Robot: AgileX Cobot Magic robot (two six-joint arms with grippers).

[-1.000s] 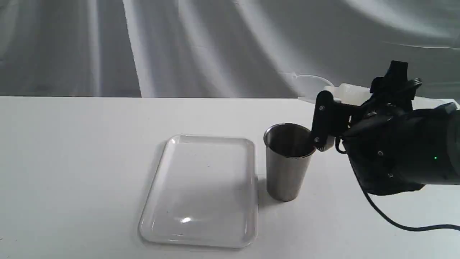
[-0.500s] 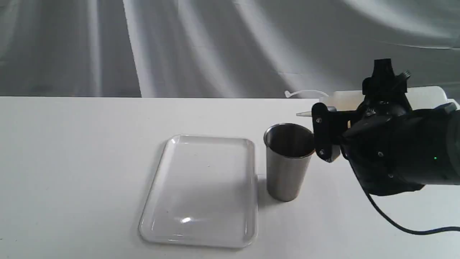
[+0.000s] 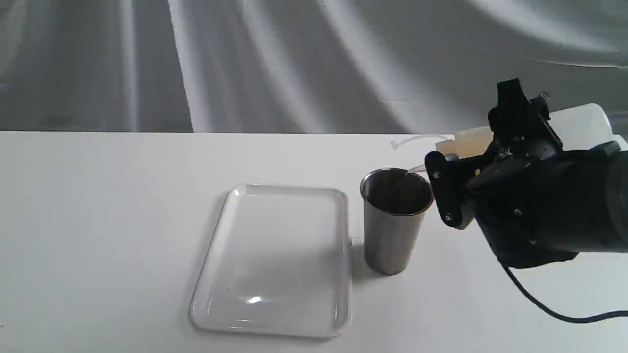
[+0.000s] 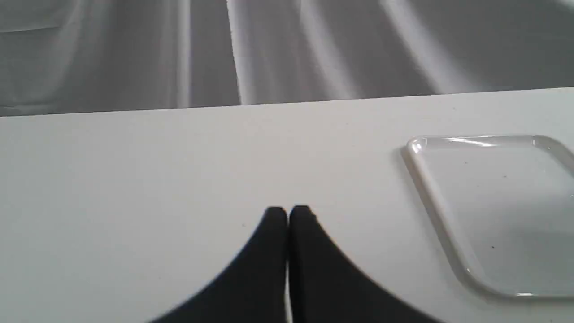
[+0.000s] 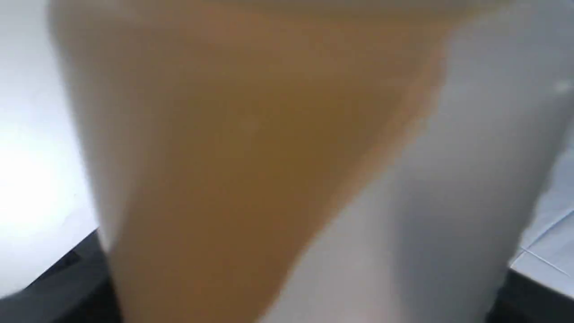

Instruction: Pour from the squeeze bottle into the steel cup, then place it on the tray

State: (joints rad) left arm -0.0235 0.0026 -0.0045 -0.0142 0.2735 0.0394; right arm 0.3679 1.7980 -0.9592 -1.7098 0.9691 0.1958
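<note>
1. The right gripper [image 3: 478, 147] has its fingers spread partway and pressed on both sides of the bottle [image 3: 579, 123], which it holds in the air.
2. The bottle lies almost flat, at 2 o'clock from the cup [image 3: 392, 230]. Its nozzle [image 3: 414, 170] points toward 8 o'clock, with the tip over the cup's mouth.
3. In the right wrist view, amber liquid [image 5: 233, 157] fills a large part of the bottle [image 5: 448, 202], with a slanted surface.
4. The cup stands upright on the table [image 3: 98, 220], just beside the tray [image 3: 279, 245], at its 3 o'clock.
5. The left gripper [image 4: 288, 214] has its fingers pressed together and holds nothing; it is above the table [image 4: 134, 179], near the tray [image 4: 493, 202].
</note>
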